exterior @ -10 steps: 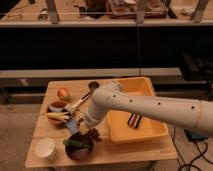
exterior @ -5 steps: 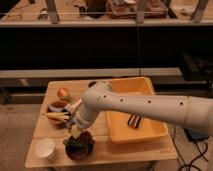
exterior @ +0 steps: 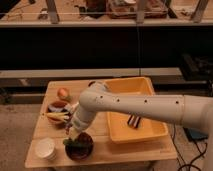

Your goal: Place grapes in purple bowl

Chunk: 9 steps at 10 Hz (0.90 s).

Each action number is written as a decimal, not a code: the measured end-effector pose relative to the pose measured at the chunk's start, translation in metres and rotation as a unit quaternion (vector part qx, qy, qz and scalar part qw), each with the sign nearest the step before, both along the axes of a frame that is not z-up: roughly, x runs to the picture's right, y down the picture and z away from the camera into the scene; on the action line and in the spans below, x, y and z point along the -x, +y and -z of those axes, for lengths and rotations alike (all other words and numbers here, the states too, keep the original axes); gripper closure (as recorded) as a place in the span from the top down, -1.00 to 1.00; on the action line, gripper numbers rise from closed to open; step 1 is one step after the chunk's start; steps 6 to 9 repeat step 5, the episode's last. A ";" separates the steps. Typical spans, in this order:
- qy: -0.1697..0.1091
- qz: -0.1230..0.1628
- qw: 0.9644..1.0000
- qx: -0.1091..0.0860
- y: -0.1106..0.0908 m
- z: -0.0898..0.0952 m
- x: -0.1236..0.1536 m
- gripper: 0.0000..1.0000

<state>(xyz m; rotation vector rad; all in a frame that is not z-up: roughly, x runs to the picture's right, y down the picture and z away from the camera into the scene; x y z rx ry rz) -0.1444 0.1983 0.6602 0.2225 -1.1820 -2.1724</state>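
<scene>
Since before, we note the gripper (exterior: 74,134) moved over the purple bowl (exterior: 80,147), wooden table's (exterior: 130,150) seven o'clock; grip state indeterminable.

**Dim room, warm light on a small wooden table**

We're looking down at a light wooden table (exterior: 131,151) in a warm, yellowish glow, the brightest patch in the room. Behind it runs a pale horizontal rail (exterior: 45,75), and above that a wide dark band (exterior: 70,47) swallows the back wall. Higher up, a lit ledge (exterior: 75,22) with upright posts. The floor (exterior: 15,120) is grey and speckled; a dark cable (exterior: 187,157) trails at lower right. The gripper (exterior: 75,132) hangs low over the table's front left.
</scene>
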 end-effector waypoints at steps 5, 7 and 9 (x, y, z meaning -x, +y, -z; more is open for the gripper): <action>-0.009 0.009 1.000 0.004 0.002 0.002 0.003 0.60; -0.009 0.009 1.000 0.004 0.002 0.002 0.003 0.60; -0.009 0.009 1.000 0.004 0.002 0.002 0.003 0.60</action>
